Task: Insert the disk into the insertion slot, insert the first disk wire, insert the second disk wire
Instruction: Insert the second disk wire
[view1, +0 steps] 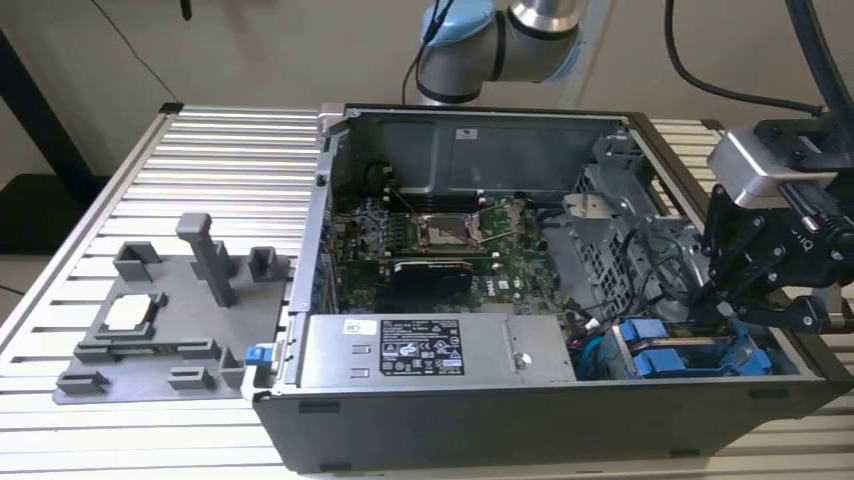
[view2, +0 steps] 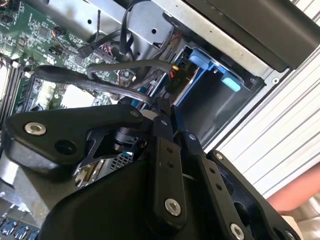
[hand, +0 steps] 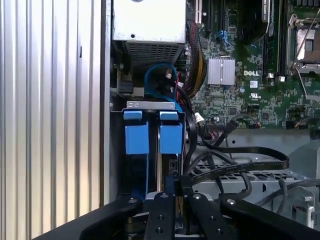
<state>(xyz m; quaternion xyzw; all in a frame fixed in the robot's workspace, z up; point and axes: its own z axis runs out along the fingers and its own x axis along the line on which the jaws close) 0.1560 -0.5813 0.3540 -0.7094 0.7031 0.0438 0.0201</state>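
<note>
While the gripper hangs at the cage, at four o'clock inside the case, its jaws look clenched on a cable. Both blue carriers sit slotted; loose wires could snag its tip.

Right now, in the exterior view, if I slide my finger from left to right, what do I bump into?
Grey fixture tray → power supply with the white label → blue drive carriers → end effector.
</note>
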